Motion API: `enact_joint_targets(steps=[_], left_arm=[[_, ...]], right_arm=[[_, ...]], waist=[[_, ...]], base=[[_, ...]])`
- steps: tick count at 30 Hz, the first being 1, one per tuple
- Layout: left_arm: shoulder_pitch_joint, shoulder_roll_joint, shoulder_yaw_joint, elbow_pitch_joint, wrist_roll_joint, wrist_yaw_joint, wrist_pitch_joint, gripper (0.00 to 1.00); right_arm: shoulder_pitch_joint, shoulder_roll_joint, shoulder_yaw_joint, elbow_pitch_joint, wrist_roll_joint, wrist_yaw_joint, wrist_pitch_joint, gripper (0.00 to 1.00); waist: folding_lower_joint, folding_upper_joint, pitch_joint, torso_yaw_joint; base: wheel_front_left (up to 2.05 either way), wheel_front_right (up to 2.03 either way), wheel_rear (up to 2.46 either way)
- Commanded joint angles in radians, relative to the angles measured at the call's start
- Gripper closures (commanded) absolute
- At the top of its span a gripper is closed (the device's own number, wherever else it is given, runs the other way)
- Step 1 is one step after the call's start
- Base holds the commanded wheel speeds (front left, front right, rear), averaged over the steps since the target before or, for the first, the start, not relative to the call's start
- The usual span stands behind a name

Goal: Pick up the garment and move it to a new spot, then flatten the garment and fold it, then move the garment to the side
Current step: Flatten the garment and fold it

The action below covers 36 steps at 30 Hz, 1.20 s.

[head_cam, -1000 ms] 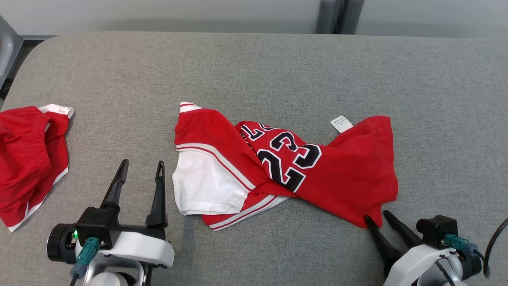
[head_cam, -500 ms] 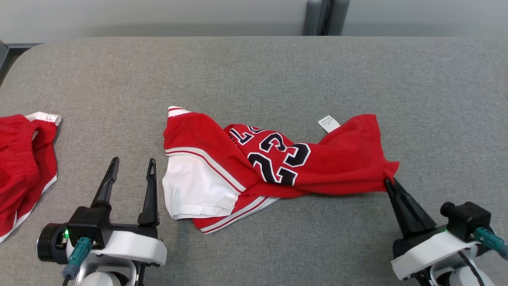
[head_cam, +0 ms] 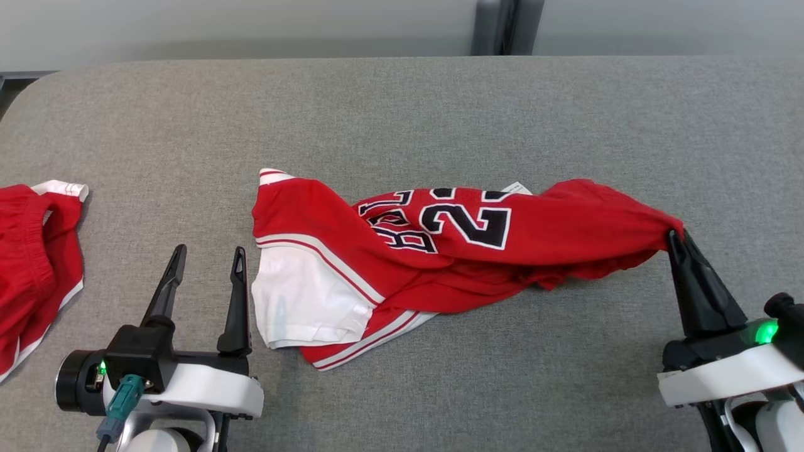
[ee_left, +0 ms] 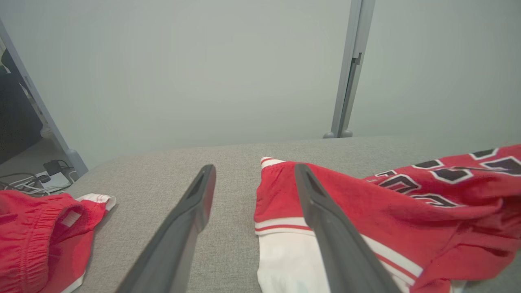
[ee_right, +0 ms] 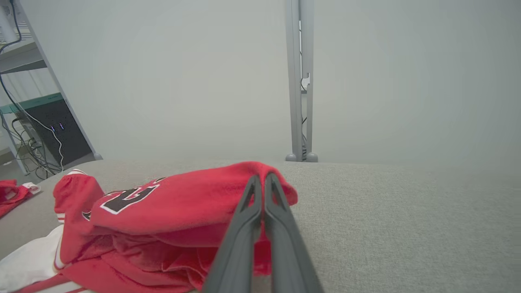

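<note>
A red jersey (head_cam: 440, 251) with black-and-white numerals and a white sleeve lies twisted across the middle of the grey table (head_cam: 402, 107). My right gripper (head_cam: 676, 235) is shut on its right corner, holding that end lifted and stretched to the right. In the right wrist view the red cloth (ee_right: 191, 203) bunches around the closed fingers (ee_right: 248, 219). My left gripper (head_cam: 207, 256) stands open just left of the jersey's white sleeve, holding nothing. In the left wrist view the jersey (ee_left: 366, 203) lies behind the right finger (ee_left: 325, 219).
Another red garment (head_cam: 31, 251) with white trim lies at the table's left edge, also seen as red shorts (ee_left: 40, 232) in the left wrist view. A grey post (head_cam: 496, 25) stands behind the table. Bare grey cloth stretches along the far side.
My right gripper closed on the jersey's lower right corner, then lifted and pulled it up and to the right, stretching and turning the cloth. The left gripper stayed put; the camera shifted slightly.
</note>
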<state>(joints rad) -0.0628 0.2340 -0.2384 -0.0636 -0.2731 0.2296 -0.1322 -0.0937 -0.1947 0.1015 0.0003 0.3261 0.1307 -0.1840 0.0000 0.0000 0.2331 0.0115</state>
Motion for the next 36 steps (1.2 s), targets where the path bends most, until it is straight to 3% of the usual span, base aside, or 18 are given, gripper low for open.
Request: enact_joint_targets(steps=[1, 12, 21, 31, 32, 33, 34, 36], left_arm=[[-0.004, 0.003, 0.000, -0.008, 0.007, 0.003, 0.002, 0.00], [-0.052, -0.009, -0.021, -0.016, 0.015, 0.000, -0.016, 0.00], [-0.113, -0.029, -0.042, 0.003, 0.013, -0.010, -0.045, 0.00], [-0.159, -0.049, -0.055, 0.047, 0.004, -0.021, -0.083, 0.00], [-0.162, -0.052, -0.056, 0.052, 0.003, -0.022, -0.087, 0.00], [-0.163, -0.054, -0.057, 0.056, 0.002, -0.024, -0.089, 0.00], [-0.161, -0.055, -0.057, 0.060, 0.002, -0.024, -0.091, 0.00], [-0.160, -0.056, -0.054, 0.068, -0.003, -0.024, -0.095, 0.00]], right_arm=[[-0.017, -0.004, -0.020, -0.010, -0.008, 0.000, -0.005, 1.00], [-0.144, -0.028, -0.064, 0.103, 0.015, 0.000, -0.032, 1.00], [-0.368, -0.105, -0.036, 0.324, 0.052, 0.000, -0.062, 1.00], [-0.561, -0.158, 0.085, 0.612, 0.089, 0.000, -0.078, 1.00], [-0.574, -0.157, 0.097, 0.631, 0.090, 0.000, -0.080, 0.81], [-0.582, -0.154, 0.110, 0.647, 0.095, 0.000, -0.081, 0.50], [-0.585, -0.152, 0.120, 0.658, 0.099, 0.000, -0.082, 0.00], [-0.588, -0.148, 0.129, 0.665, 0.109, 0.000, -0.083, 0.00]], waist=[[0.0000, 0.0000, 0.006, 0.004], [0.0000, 0.0000, 0.072, 0.040], [0.0000, 0.0000, 0.168, 0.093], [0.0000, 0.0000, 0.214, 0.130], [0.0000, 0.0000, 0.214, 0.129], [0.0000, 0.0000, 0.214, 0.126], [0.0000, 0.0000, 0.214, 0.123], [0.0000, 0.0000, 0.210, 0.112]], base=[[0.00, 0.00, 0.00], [0.00, 0.00, 0.00], [0.00, 0.00, 0.00], [0.00, 0.00, 0.00], [0.00, 0.00, 0.00], [0.00, 0.00, 0.00], [0.00, 0.00, 0.00], [0.00, 0.00, 0.00]])
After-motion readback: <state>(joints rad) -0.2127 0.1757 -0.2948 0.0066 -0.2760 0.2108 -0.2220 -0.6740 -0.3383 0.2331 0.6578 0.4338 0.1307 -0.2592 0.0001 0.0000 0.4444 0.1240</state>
